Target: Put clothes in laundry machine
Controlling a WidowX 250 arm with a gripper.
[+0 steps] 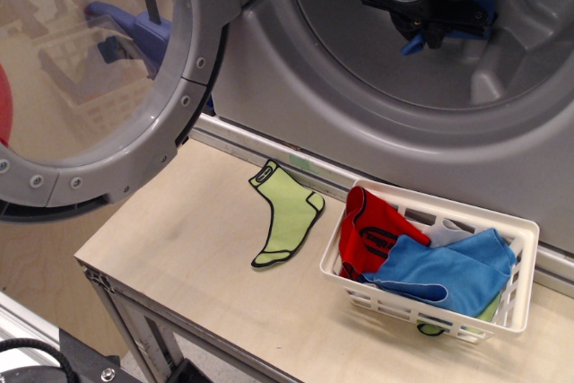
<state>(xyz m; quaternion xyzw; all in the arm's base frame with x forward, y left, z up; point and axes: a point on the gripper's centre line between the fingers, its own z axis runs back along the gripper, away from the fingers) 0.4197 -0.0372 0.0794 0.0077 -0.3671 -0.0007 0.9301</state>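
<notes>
the grey laundry machine point(269, 87) fills the upper part of the view, and its round ribbed drum point(359, 51) is open. the door point(108, 87), with a clear window and a bolted grey ring, stands swung open to the left of the drum. below the drum mouth lies the light wooden table point(179, 257), its far edge against the front of the machine.

the white slotted plastic basket point(516, 289) sits on the table, below the drum and to the right. inside the drum, near the top middle of its visible part, is the black gripper point(429, 20). a blue cloth piece point(480, 15) shows just behind and beside it, touching it; the fingers are dark against a dark body, so i cannot tell if they are closed on the cloth or opened.

in the basket a large blue cloth point(448, 271) lies on top, at the right side. a red garment with black trim point(368, 226) is at the left end of the basket, partly leaning on its wall. a small white scrap point(446, 233) shows between the red and the blue. a bit of green point(489, 309) shows under the blue cloth, at the front of the basket.

a lime-green sock with black edge point(287, 214) lies flat on the table, left of the basket and apart from it, below the drum mouth.
</notes>
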